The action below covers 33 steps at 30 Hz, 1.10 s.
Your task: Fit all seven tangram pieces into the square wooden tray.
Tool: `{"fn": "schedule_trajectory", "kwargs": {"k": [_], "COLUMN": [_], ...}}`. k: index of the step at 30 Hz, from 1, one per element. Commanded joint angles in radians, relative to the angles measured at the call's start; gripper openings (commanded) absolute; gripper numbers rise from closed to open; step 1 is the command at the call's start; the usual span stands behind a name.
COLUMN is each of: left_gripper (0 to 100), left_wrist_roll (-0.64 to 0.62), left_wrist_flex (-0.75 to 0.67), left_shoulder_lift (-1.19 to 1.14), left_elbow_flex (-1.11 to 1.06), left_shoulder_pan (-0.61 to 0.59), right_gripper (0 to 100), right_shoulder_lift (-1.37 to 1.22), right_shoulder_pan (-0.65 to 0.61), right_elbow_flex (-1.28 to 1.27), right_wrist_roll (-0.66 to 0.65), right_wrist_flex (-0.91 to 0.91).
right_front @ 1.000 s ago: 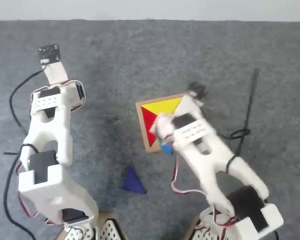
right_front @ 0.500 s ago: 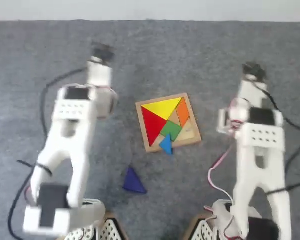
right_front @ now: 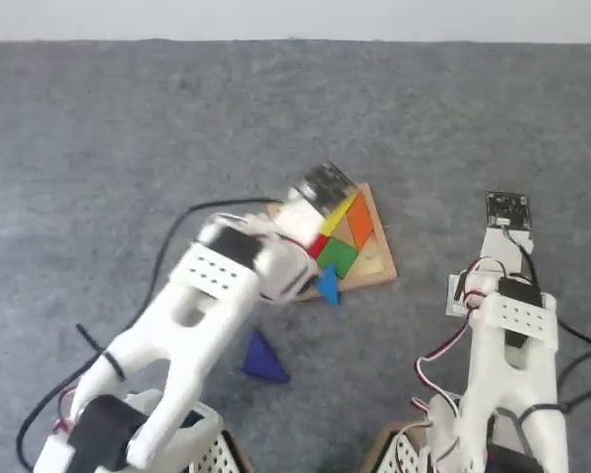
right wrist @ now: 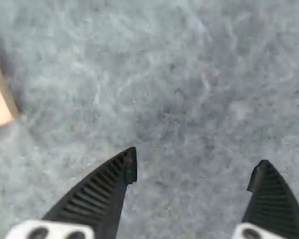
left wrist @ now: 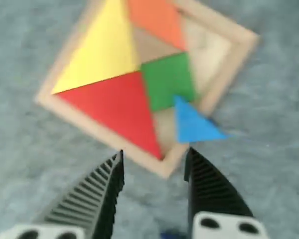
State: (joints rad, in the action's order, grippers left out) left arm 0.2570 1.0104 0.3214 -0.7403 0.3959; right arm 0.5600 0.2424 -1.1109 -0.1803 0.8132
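Observation:
The square wooden tray (left wrist: 239,42) holds a yellow triangle (left wrist: 102,55), a red triangle (left wrist: 114,107), an orange piece (left wrist: 157,20) and a green square (left wrist: 169,82). A light blue triangle (left wrist: 192,124) lies tilted across the tray's near rim, partly outside it. My left gripper (left wrist: 154,157) hovers open just short of that rim, holding nothing. In the high view the left arm (right_front: 227,276) covers the tray's (right_front: 379,266) left part. A dark blue triangle (right_front: 264,357) lies on the carpet in front of the tray. My right gripper (right wrist: 197,159) is open over bare carpet.
Grey carpet covers the whole table. The right arm (right_front: 507,315) stands to the right of the tray, and a tray corner (right wrist: 0,102) shows in its wrist view. Cables trail beside both arm bases.
The right arm left the tray and drew back to the right. The left arm swung from the far left over the tray. The light blue triangle stayed on the rim.

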Motion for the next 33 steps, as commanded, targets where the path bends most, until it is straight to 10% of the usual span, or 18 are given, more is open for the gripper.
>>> {"fn": "schedule_trajectory", "kwargs": {"k": [1,33], "left_gripper": [20,20], "left_wrist_roll": [-0.026,0.026], "left_wrist_flex": [-0.072,-0.267], "left_shoulder_lift": [0.041,-0.172], "left_elbow_flex": [-0.018,-0.027], "left_shoulder_pan": [0.091,-0.017], "right_gripper": [34.6,34.6], "right_shoulder_lift": [0.038,0.038], "right_shoulder_pan": [0.01,0.012], "right_elbow_flex": [-0.014,-0.021], "right_wrist_roll": [-0.014,-0.011], "right_wrist_flex": [-0.03,-0.031]}}
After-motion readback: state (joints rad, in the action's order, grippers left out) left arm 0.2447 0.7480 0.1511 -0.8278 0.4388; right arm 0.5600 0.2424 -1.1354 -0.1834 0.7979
